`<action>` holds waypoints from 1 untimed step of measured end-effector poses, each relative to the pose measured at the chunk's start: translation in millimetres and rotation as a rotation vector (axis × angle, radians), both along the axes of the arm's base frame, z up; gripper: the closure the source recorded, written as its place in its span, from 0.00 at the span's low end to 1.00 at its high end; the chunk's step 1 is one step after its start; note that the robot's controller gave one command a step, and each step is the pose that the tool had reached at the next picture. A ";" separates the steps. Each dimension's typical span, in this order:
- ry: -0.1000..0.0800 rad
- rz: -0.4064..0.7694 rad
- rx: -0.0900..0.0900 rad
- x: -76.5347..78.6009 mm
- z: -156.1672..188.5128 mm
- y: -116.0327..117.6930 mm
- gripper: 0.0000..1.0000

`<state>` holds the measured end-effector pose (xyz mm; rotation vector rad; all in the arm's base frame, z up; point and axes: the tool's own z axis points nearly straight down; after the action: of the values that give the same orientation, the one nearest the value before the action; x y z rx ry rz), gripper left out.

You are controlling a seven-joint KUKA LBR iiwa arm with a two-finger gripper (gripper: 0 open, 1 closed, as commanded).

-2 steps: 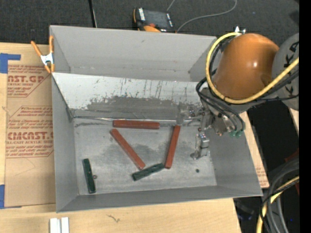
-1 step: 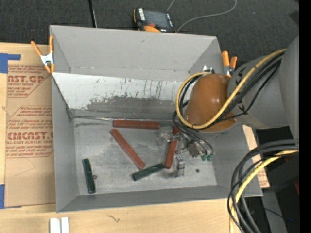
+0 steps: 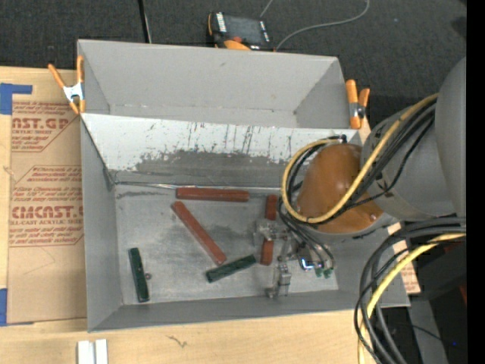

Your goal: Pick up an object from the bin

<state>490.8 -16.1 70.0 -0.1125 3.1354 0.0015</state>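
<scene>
i saw the gripper (image 3: 280, 273) low in the bin (image 3: 102, 203), right side, beside a red-brown stick (image 3: 267, 252); apart or together, i couldn't tell.

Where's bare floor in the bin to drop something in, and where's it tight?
Widest bare floor: between the left green stick and the slanted brown stick. Also the front strip below the other green stick. Crowded at right: a brown stick lies by the gripper.
</scene>
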 end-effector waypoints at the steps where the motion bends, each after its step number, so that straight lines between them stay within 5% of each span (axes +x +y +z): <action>1: 0.003 0.002 0.000 -0.6 0.0 0.1 1.00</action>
<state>490.3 -16.0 70.0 -0.1153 3.1381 0.0010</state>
